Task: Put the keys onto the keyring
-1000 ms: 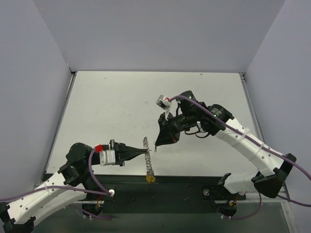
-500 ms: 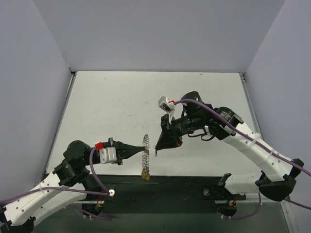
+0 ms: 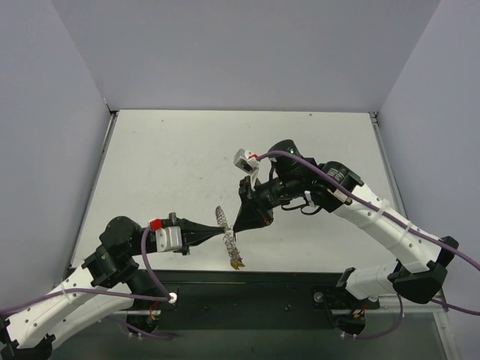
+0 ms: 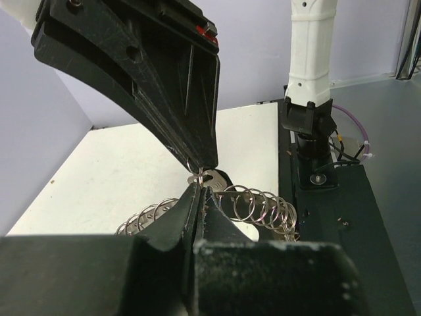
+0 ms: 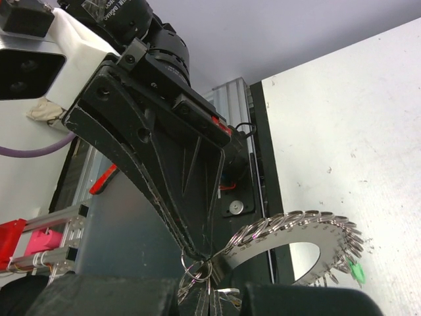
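Between the pinched-together fingers of the left gripper (image 4: 199, 192) sits the keyring (image 4: 258, 204). Its silvery coils fan out on both sides of the tips, so this gripper is clamped narrow on the wire and holds the ring clear above the table (image 3: 165, 165).

Directly above and touching those tips in the left wrist view is the pointed end of the right gripper (image 3: 235, 228), its jaws also closed tight. Right at the meeting point lies a small silvery piece with a little ring (image 4: 205, 176). Whether the right gripper actually grips it cannot be told from the pictures.

Outward from the grasp, the keyring curves away in an arc. One end rises beyond the left gripper's tips and the other hangs down toward the near edge of the table.

At that lower end a yellow key (image 3: 238, 263) dangles, and in the right wrist view a green key (image 5: 356, 270) hangs from the far part of the coil.

From above, the two arms meet tip to tip, the left reaching from its side and the right slanting down.
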Tool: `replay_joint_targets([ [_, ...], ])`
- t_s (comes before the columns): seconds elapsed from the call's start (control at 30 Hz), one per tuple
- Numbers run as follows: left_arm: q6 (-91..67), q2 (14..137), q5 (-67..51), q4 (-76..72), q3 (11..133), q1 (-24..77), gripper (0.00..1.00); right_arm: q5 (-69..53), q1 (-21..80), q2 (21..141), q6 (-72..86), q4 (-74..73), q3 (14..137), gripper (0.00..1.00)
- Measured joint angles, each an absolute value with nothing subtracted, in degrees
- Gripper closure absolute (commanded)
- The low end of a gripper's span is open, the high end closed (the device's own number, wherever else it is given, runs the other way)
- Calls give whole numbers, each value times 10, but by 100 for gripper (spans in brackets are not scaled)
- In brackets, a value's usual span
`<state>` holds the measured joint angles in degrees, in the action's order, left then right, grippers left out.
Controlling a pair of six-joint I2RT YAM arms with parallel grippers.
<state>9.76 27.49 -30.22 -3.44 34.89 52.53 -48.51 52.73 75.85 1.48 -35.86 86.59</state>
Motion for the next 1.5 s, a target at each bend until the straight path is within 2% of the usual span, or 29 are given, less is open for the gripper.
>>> replay_joint_targets([
  [1.5, 112, 267, -266, -1, 349, 529, 100, -482, 537, 760, 15, -358, 867, 100],
])
